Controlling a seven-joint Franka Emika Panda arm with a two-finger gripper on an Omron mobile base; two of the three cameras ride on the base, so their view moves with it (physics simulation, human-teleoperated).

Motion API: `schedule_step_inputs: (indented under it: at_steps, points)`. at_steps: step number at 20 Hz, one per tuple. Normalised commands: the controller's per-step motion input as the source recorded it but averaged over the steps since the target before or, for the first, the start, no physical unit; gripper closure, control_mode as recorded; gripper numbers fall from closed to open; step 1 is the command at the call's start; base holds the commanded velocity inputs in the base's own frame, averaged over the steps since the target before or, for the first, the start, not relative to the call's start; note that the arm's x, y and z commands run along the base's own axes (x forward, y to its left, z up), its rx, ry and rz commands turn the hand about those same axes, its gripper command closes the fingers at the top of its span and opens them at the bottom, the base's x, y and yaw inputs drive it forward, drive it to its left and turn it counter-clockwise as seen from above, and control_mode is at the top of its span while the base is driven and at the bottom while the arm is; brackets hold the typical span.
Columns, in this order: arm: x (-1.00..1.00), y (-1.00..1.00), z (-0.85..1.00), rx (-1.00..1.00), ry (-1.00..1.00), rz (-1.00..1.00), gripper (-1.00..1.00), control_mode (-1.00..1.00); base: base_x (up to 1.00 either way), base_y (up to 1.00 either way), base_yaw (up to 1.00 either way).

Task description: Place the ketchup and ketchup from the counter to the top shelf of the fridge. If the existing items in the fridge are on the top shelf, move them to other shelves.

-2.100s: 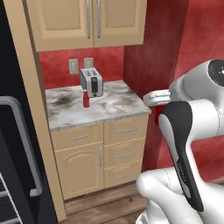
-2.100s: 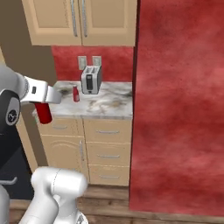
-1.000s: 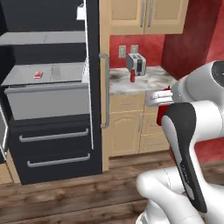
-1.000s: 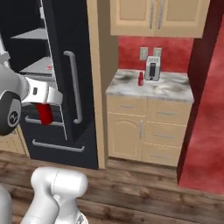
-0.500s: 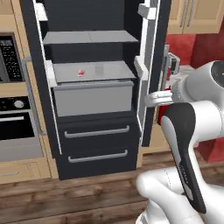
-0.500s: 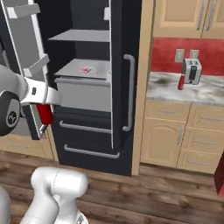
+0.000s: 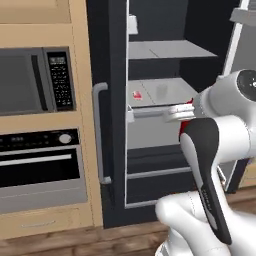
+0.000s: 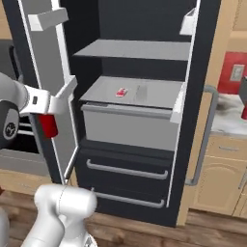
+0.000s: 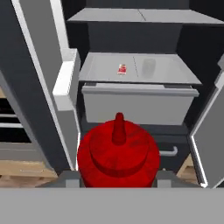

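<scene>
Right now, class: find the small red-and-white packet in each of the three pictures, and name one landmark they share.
Left base view: packet, centre, on a fridge shelf.
Right base view, centre, same shelf.
Hand view, upper centre, beyond the held ketchup bottle.
Shared landmark: the clear tumbler to its right.

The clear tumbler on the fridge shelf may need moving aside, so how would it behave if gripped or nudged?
The clear tumbler stands upright beside the red-and-white packet, on the shelf under the top shelf. It looks rigid and probably light, since nothing shows inside. Its smooth see-through wall may be slippery. Taller than wide, it could tip if nudged high.
</scene>
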Motion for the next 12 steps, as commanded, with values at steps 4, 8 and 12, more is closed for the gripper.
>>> schedule_step_inputs:
  at_steps: [4,8,12]
  points:
    - [0.0,0.0,0.0,0.0,0.0,0.0,1.0,1.0,0.66,-0.17,0.0]
    - [0.0,0.0,0.0,0.0,0.0,0.0,1.0,1.0,0.47,-0.42,0.0]
    - [0.0,0.0,0.0,0.0,0.0,0.0,1.0,1.0,0.82,-0.11,0.0]
